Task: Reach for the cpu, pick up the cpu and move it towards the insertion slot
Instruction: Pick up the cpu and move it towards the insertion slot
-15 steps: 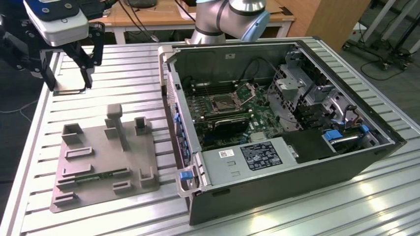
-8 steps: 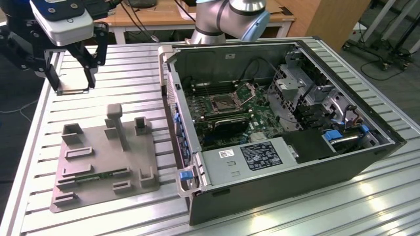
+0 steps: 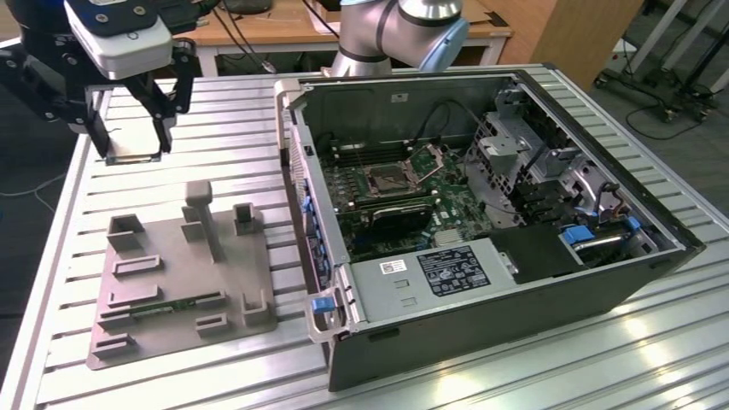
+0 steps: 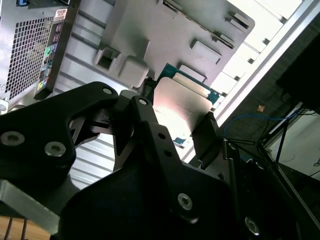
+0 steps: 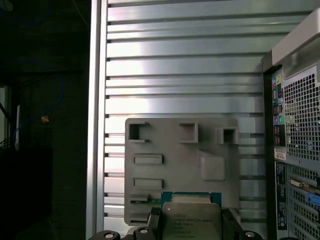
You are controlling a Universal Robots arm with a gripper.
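Observation:
My gripper (image 3: pixel 135 152) hangs above the slatted table at the exterior view's far left, beyond the grey fixture tray (image 3: pixel 171 273). It is shut on the cpu (image 3: pixel 135 157), a flat pale silver square held level between the two black fingers. In both wrist views the cpu (image 4: pixel 182 107) (image 5: pixel 191 220) sits clamped by its opposite edges, with a finger (image 4: pixel 207 135) on each side. The insertion slot (image 3: pixel 393 178) lies inside the open computer case, its metal plate (image 3: pixel 434 157) hinged up. It is well off to the exterior view's right of the gripper.
The open computer case (image 3: pixel 592 282) takes up the exterior view's right half, its raised side wall (image 3: pixel 299 171) facing the gripper. A green memory stick (image 3: pixel 171 306) rests on the tray. The table edge (image 5: pixel 98 125) and dark floor lie beyond. The arm's base (image 3: pixel 393 34) stands behind the case.

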